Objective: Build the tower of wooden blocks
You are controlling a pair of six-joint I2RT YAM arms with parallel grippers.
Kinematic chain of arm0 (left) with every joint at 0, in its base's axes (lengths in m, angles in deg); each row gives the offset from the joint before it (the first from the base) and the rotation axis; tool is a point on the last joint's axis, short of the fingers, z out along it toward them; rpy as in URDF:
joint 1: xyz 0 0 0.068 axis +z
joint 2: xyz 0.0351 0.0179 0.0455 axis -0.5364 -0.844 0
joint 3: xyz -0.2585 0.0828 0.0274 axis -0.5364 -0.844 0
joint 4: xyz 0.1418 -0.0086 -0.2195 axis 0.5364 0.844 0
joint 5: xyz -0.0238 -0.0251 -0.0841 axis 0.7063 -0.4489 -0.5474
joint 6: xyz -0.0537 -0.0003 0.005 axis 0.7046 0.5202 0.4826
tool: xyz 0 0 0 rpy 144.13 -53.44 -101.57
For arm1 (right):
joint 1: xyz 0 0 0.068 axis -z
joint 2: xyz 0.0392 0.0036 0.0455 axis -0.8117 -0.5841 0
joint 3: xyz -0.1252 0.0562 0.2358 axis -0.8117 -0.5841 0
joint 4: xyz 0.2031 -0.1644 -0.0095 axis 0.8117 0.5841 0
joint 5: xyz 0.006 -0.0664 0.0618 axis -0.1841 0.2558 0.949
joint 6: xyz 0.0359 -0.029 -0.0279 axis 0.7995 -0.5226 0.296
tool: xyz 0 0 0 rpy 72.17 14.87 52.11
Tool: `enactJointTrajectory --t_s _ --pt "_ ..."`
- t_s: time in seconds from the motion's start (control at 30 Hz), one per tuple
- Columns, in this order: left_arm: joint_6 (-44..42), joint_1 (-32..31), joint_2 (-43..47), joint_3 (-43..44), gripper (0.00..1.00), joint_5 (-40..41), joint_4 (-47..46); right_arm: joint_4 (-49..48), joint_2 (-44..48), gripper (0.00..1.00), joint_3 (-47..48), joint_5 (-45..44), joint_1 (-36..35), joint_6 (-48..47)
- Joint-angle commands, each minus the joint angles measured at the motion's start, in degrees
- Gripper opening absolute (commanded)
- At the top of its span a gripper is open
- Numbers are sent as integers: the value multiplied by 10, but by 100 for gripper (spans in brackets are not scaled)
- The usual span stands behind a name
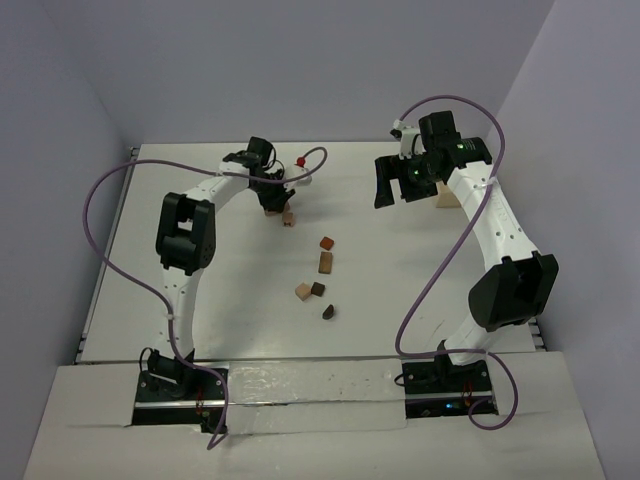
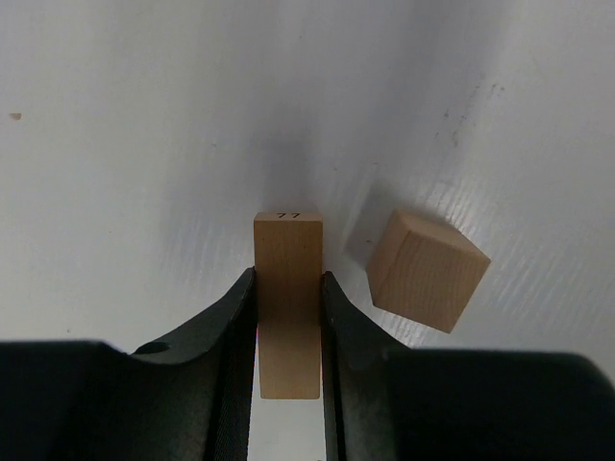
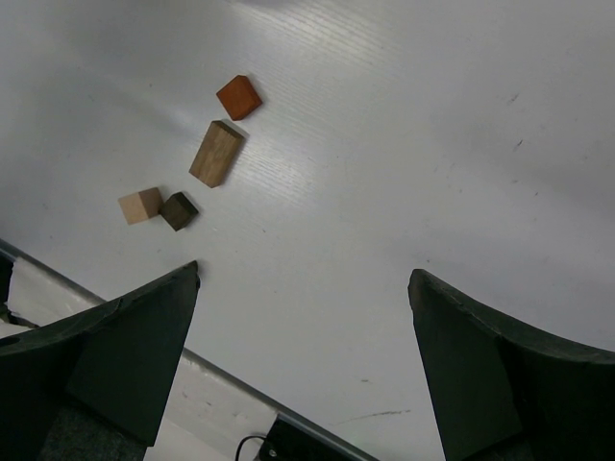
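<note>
Five small wooden blocks lie loose on the white table [image 1: 240, 320] ahead of the arm bases. Nearest is a dark brown piece [image 1: 328, 311], then a light tan cube [image 1: 304, 291] just beside a dark brown cube [image 1: 318, 289], then a tan oblong block [image 1: 325, 262] and a reddish-brown square piece [image 1: 327, 242]. No wood block tower stands yet, as nothing is stacked.

Farther back on the left, the left gripper [image 2: 287, 280] clamps a second tan oblong block [image 2: 287, 317] between its fingers, pointing down at the table just beside a pale wooden cube [image 2: 426, 270]. Whether the oblong touches the surface cannot be told. The step in hand appears to be setting this piece down by the cube, and the next move likely calls for a square, gentle release.

At the far right, the right gripper [image 3: 303, 279] hangs spread wide, holding nothing. Behind it a pale wooden piece [image 1: 447, 197] is half hidden. No container shows clearly, so no contents can be reported.
</note>
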Motion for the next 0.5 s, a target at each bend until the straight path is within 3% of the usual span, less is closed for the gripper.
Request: enactJointTrajectory --t_s 0.0,0.47 --pt "-23 -18 41 -12 0 -20 11 3 20 97 16 9 3 -6" --pt "5 -118 222 -284 0 -28 -109 2 23 97 6 19 4 -7"
